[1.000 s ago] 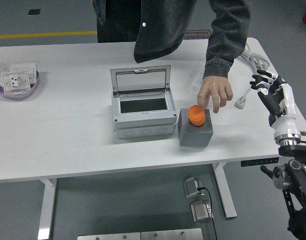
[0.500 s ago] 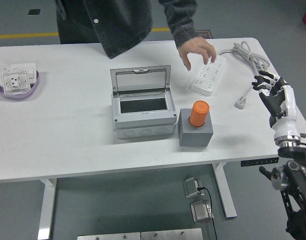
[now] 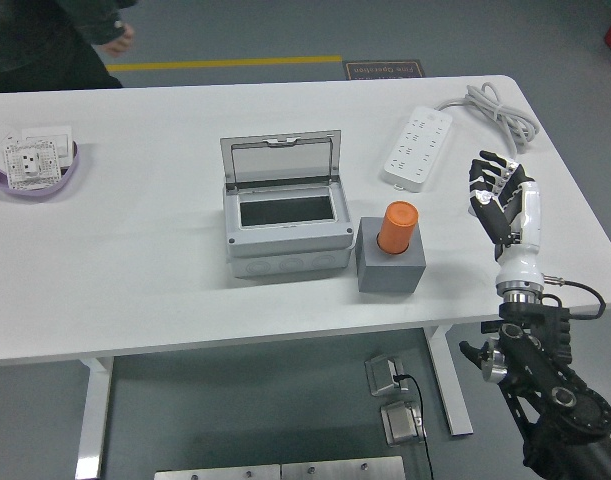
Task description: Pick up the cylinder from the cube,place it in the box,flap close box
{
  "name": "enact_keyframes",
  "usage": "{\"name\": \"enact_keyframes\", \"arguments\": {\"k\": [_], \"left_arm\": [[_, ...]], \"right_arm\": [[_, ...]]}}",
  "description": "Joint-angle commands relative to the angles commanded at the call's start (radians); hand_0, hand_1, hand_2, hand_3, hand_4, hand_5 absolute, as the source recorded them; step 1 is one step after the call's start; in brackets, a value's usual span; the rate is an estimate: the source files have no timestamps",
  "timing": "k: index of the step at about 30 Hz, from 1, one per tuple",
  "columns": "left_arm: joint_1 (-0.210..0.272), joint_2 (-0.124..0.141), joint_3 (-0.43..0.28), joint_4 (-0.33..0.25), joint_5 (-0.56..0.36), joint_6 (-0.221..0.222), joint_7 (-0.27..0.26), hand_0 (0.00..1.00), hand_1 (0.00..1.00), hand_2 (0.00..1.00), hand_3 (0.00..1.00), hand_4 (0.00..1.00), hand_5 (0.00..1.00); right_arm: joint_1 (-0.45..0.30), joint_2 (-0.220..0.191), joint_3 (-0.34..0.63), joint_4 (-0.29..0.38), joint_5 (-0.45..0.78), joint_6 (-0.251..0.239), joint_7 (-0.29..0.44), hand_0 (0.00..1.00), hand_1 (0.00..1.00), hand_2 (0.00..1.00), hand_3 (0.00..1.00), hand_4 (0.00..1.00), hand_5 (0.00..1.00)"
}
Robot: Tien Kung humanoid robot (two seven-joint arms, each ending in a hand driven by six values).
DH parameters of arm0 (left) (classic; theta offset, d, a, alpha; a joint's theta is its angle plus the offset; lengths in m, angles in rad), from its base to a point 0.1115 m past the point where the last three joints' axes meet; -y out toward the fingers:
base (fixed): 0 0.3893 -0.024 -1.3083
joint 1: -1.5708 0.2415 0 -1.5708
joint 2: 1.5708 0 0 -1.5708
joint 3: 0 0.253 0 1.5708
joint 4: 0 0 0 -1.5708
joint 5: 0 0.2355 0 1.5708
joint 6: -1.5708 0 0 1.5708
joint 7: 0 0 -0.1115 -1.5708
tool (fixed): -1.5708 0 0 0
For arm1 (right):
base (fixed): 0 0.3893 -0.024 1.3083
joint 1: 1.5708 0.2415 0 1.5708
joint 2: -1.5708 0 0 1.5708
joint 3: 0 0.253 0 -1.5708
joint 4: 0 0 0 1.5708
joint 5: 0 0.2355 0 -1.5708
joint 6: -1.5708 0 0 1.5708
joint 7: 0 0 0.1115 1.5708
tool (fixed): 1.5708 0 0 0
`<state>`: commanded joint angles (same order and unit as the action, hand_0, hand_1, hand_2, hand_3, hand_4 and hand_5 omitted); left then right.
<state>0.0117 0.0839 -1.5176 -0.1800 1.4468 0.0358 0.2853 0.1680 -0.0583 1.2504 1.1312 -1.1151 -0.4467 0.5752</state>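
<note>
White laminate worktop fills most of my view, grey floor beyond with a yellow line at the far side. Orange plastic cylinder stands upright on the grey cube, right of centre. Just left of the cube, touching or nearly so, sits the grey plastic junction box, clear hinged lid raised at the back, interior dark.

Right robot hand is over the worktop's right part, well apart from the cylinder, black fingers spread and pointing up, holding nothing.

White power strip lies far right, its cable looped near the corner. Far left: purple shallow dish carrying white wall sockets.

Person's dark clothing and one hand show at top left, off the worktop. Under the near edge I see white legs and floor sockets.
</note>
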Motion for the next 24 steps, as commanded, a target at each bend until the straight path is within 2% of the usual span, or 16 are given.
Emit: {"name": "enact_keyframes", "arguments": {"k": [4, 5, 16, 17, 22, 23, 24], "left_arm": [[0.002, 0.001, -0.001, 0.000, 0.003, 0.000, 0.002, 0.694, 0.685, 0.686, 0.809, 0.736, 0.367], [0.002, 0.001, -0.001, 0.000, 0.003, 0.000, 0.002, 0.694, 0.685, 0.686, 0.809, 0.736, 0.368], [-0.001, 0.002, -0.001, 0.000, 0.007, -0.001, 0.002, 0.694, 0.685, 0.686, 0.809, 0.736, 0.368], [-0.001, 0.003, -0.001, 0.000, 0.007, -0.002, 0.002, 0.694, 0.685, 0.686, 0.809, 0.735, 0.367], [-0.003, 0.003, -0.001, 0.000, 0.009, -0.002, 0.003, 0.694, 0.685, 0.686, 0.809, 0.735, 0.367], [-0.003, 0.003, 0.000, 0.000, 0.009, -0.002, 0.003, 0.694, 0.685, 0.686, 0.809, 0.735, 0.368], [-0.003, 0.003, 0.001, 0.000, 0.008, -0.002, 0.002, 0.694, 0.685, 0.686, 0.809, 0.735, 0.368]], "right_arm": [[0.022, -0.001, -0.047, -0.031, 0.020, 0.004, 0.006, 0.805, 0.856, 0.924, 0.948, 0.840, 0.316], [0.028, -0.001, -0.055, -0.038, 0.023, 0.007, 0.006, 0.854, 0.943, 0.981, 0.998, 0.856, 0.291], [0.063, -0.002, -0.124, -0.102, 0.051, 0.050, 0.008, 0.858, 0.934, 0.969, 0.998, 0.870, 0.261], [0.064, -0.002, -0.130, -0.104, 0.050, 0.053, 0.005, 0.841, 0.914, 0.934, 0.970, 0.914, 0.312], [0.071, -0.006, -0.163, -0.113, 0.041, 0.073, -0.013, 0.841, 0.914, 0.934, 0.970, 0.914, 0.312], [0.072, -0.006, -0.168, -0.115, 0.039, 0.076, -0.016, 0.827, 0.893, 0.901, 0.942, 0.947, 0.380], [0.072, -0.006, -0.172, -0.117, 0.036, 0.079, -0.018, 0.827, 0.893, 0.901, 0.942, 0.947, 0.380]]}}
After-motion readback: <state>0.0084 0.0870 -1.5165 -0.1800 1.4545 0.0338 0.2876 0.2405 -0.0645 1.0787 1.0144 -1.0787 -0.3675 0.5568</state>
